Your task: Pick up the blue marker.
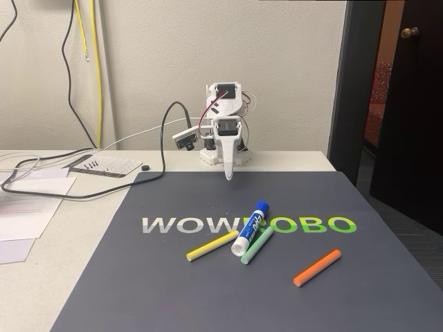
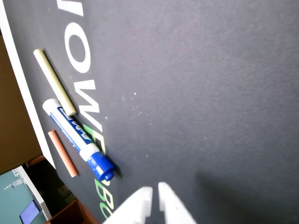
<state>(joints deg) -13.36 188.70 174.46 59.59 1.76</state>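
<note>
Three thin sticks flank the blue marker point(image 1: 250, 227) on the mat point(image 1: 138, 290): yellow stick point(image 1: 212, 245) left, green stick point(image 1: 257, 246) touching its right, orange stick point(image 1: 317, 268) farther right. Likely light, stiff, slick; best pinched mid-barrel. Behind it, the gripper point(image 1: 228, 177) hangs nearly clenched, empty.

I see plain beige wall point(image 1: 291, 69) behind white surface point(image 1: 41, 277), cables point(image 1: 69, 83) hanging at its left. Dark door point(image 1: 415, 104) with brass knob point(image 1: 410, 32) past right edge.
</note>
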